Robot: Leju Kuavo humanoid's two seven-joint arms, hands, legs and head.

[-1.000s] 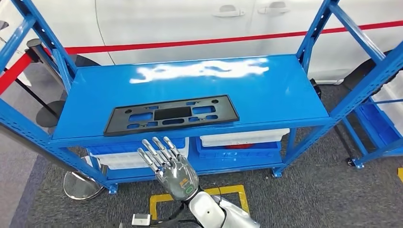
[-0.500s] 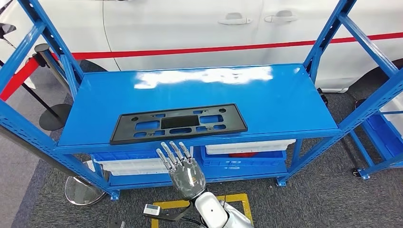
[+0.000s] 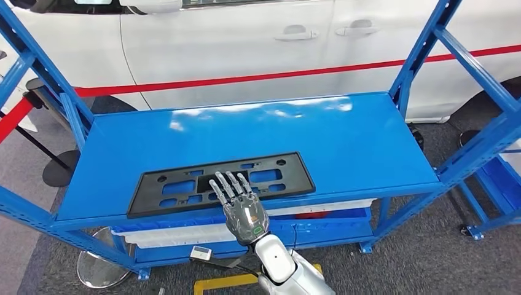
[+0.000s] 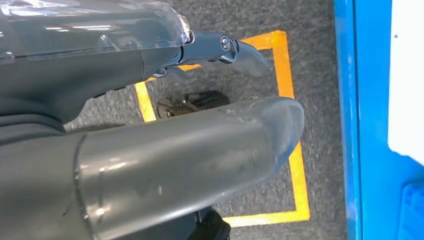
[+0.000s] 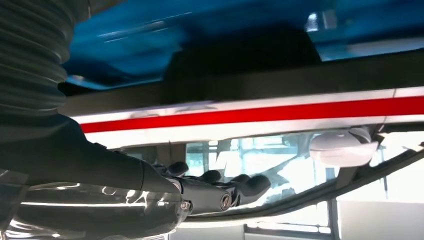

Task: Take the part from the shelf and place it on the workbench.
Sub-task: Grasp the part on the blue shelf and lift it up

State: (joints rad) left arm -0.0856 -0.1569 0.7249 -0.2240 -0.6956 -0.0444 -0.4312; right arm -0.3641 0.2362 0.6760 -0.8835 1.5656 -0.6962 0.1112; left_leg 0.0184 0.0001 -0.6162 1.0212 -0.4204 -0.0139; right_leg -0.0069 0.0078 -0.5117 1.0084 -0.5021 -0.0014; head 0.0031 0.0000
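Head view: the black license plate frame [image 3: 221, 183] lies flat near the shelf's [image 3: 344, 141] front edge; the right hand [image 3: 241, 206], fingers spread and empty, covers its 6 o'clock rim.

Left wrist view: the left hand [image 4: 165, 125] hangs over floor, grasp unclear.

Right wrist view: blurred shelf.

The part [image 3: 221, 182] is a flat black plastic plate, long and rectangular, pierced with several rectangular cut-outs and small round holes. It lies flat on the blue shelf [image 3: 344, 141], near the front edge, its long side running slightly askew to that edge. The right hand's [image 3: 244, 212] spread fingers [image 3: 228, 184] reach over its near long edge around the middle, fingertips lying above the cut-outs.
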